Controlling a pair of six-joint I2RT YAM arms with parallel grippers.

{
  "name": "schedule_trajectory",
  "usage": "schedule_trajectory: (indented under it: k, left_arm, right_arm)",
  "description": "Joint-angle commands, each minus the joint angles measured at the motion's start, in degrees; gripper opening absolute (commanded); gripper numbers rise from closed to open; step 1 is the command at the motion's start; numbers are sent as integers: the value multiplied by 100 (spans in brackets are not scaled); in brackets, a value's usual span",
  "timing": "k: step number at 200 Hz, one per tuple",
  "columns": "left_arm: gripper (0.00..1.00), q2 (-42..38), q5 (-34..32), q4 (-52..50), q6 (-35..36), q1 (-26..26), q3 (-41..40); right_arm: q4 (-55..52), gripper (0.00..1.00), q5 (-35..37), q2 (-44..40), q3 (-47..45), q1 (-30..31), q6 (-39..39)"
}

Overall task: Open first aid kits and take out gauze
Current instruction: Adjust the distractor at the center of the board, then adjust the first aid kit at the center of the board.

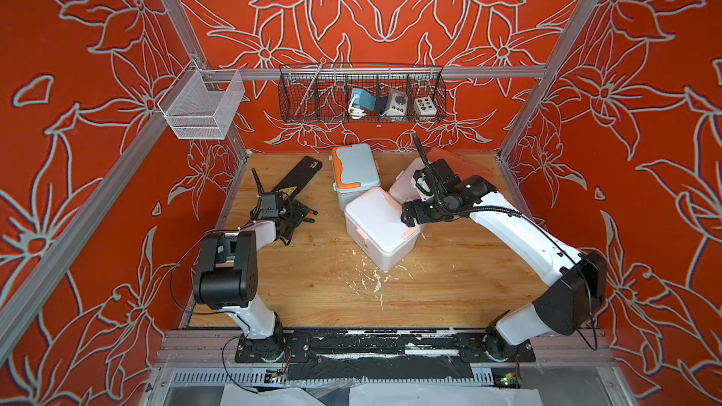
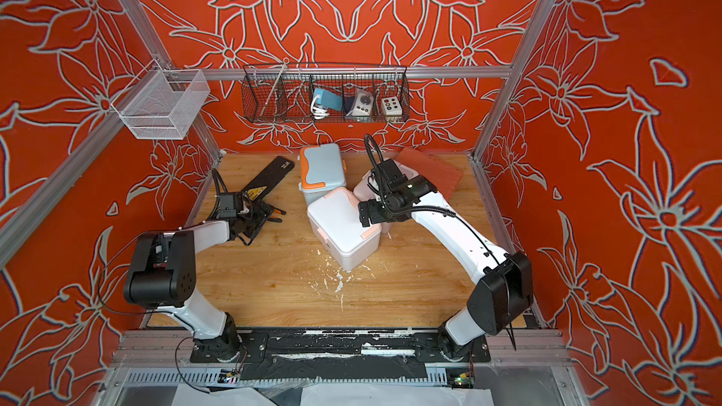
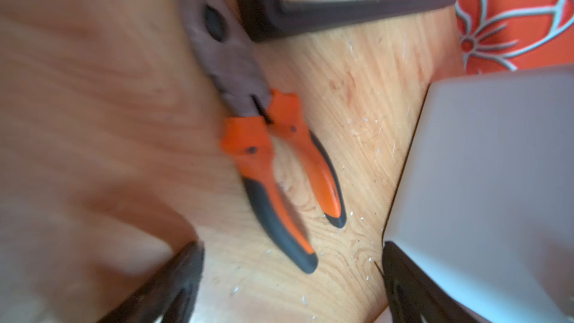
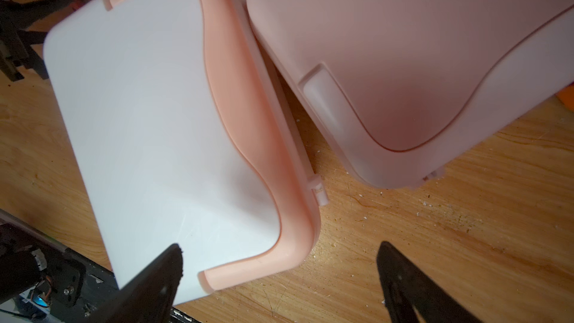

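At mid-table the white peach-trimmed kit [image 1: 375, 228] stands shut, just beside the pink kit [image 4: 403, 41]; no gauze shows. Right gripper [image 4: 281, 253] hangs spread over its corner — closing there may shove the kit rather than unlatch it. Left gripper [image 3: 292, 253], spread, hovers over pliers [image 3: 273, 150].

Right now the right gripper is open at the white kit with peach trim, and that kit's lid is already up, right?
Not quite: the lid is shut, not up. The right gripper is open at the white kit with peach trim, and the lid lies closed flat on the body, as the right wrist view shows.
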Motion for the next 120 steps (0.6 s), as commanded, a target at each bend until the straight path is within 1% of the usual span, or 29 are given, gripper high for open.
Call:
schedule_trajectory:
  k: [1, 21, 41, 69, 90, 120]
  left_arm:
    - [89, 523, 215, 96, 66, -151, 513]
    - [89, 822, 306, -20, 154, -142, 956]
    - [88, 616, 510, 64, 137, -181, 914]
    - [89, -167, 469, -93, 168, -273, 468]
    - [89, -956, 432, -249, 155, -402, 14]
    - [89, -2005, 234, -572, 207, -963, -391]
  right_arm:
    - [-86, 97, -166, 153, 190, -41, -220]
    - [-78, 96, -215, 191, 149, -36, -293]
    - [-130, 96, -219, 264, 163, -49, -367]
    - [-183, 96, -219, 348, 247, -42, -507]
    - [-146, 96, -245, 438, 302, -62, -588]
    - [-116, 94, -634, 683, 508, -98, -636]
